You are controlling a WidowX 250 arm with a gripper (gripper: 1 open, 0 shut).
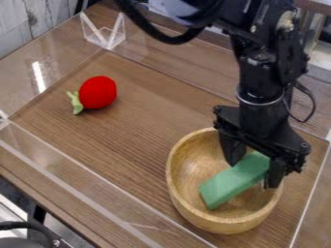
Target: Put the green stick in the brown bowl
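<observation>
The green stick lies slanted inside the brown bowl, its lower end on the bowl's floor and its upper end leaning up toward the right. My gripper hangs straight down over the right half of the bowl. Its black fingers are spread, one on each side of the stick's upper end, and it looks open. Whether a finger still touches the stick I cannot tell.
A round red fruit toy with a small green stem sits on the wooden table at the left. Low clear plastic walls fence the table. A clear folded stand is at the back.
</observation>
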